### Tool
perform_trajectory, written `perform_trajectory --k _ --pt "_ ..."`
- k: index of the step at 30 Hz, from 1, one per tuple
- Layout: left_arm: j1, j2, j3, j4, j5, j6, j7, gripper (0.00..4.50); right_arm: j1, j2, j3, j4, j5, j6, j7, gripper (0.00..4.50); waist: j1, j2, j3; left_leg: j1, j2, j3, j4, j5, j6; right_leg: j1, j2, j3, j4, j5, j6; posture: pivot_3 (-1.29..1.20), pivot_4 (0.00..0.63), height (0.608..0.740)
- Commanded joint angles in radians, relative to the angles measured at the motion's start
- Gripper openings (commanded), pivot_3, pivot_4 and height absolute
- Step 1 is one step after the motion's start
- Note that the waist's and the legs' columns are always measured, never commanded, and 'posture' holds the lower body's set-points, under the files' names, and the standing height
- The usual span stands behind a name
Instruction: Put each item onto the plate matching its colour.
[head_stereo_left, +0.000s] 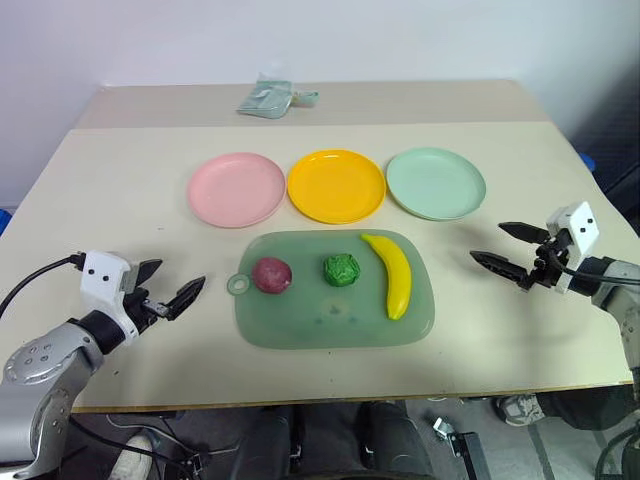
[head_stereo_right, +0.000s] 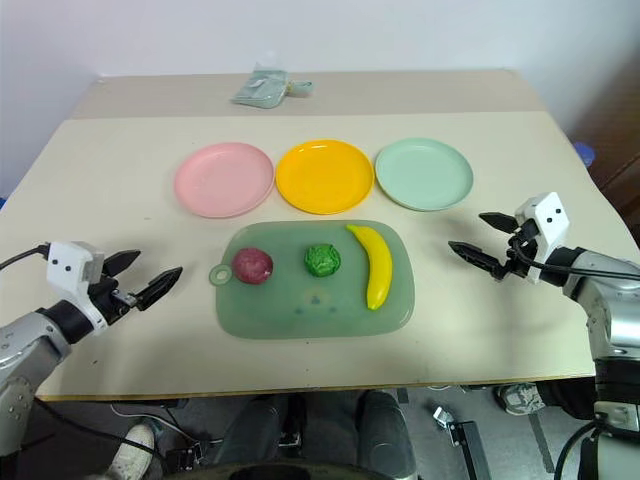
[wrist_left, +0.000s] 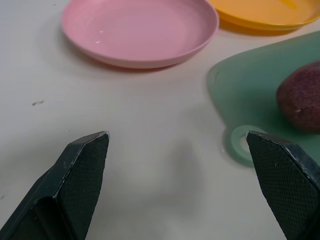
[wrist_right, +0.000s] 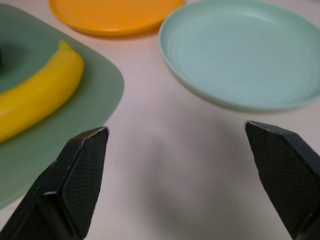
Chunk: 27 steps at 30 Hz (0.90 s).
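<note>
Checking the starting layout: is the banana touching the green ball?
Apart. The left eye view shows bare cutting board between the banana and the green ball.

Likely a lab: bare beige table against plain white wall.

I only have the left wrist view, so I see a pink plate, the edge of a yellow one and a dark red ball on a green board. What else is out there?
Observer: A mint green plate sits beyond the yellow plate, third in the row.
Operator: Anything else on the board?
Observer: Yes, a bumpy green ball lies in the middle of the cutting board, with a banana on the far side of it from the purple-red ball.
Operator: Where's the other hand?
Observer: The right hand is open above the table, off the board's banana side, holding nothing.
</note>
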<state>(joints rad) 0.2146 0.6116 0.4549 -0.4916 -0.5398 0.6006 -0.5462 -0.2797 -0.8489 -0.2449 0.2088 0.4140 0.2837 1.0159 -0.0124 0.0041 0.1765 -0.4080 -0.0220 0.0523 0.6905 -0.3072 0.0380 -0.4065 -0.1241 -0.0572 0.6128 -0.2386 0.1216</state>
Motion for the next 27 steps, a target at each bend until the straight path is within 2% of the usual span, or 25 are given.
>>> perform_trajectory --k 1,10,17,20,27 --pt "0.018 -0.01 0.03 -0.058 -0.013 -0.008 0.017 4.5 -0.047 0.004 0.011 -0.033 -0.002 0.012 -0.006 4.44 0.001 0.0 0.0 0.0 0.0 0.0 0.0 0.0 0.0 0.0 0.0 0.0 0.0 0.0 0.0 0.0 0.15 0.74" --pt "0.016 -0.016 0.035 -0.064 -0.019 -0.014 0.046 4.5 -0.105 0.029 0.033 -0.074 -0.021 0.05 -0.074 4.44 0.002 0.0 0.0 0.0 0.0 0.0 0.0 0.0 0.0 0.0 0.0 0.0 0.0 0.0 0.0 0.0 0.15 0.74" --pt "-0.084 -0.025 -0.018 -0.008 -0.004 -0.032 0.072 4.5 -0.107 0.046 0.017 -0.047 -0.056 0.023 -0.154 4.44 0.004 0.0 0.0 0.0 -0.001 0.0 0.0 0.0 0.0 0.0 0.0 0.0 0.0 0.0 0.0 0.0 0.15 0.74" --pt "-0.171 -0.027 -0.078 0.036 -0.005 -0.033 0.052 4.5 -0.084 0.034 -0.009 -0.032 -0.058 0.018 -0.171 4.44 0.009 0.0 0.0 0.0 -0.001 0.0 0.0 0.0 0.0 0.0 0.0 -0.001 0.001 0.0 0.0 0.0 0.15 0.74" --pt "-0.349 0.002 -0.194 0.117 -0.084 0.005 -0.11 4.5 0.085 0.017 -0.14 -0.167 0.048 0.052 -0.105 4.44 0.024 0.0 0.0 0.0 -0.001 0.001 0.001 0.0 0.0 0.001 0.004 -0.001 0.001 0.0 0.0 0.0 0.15 0.74"
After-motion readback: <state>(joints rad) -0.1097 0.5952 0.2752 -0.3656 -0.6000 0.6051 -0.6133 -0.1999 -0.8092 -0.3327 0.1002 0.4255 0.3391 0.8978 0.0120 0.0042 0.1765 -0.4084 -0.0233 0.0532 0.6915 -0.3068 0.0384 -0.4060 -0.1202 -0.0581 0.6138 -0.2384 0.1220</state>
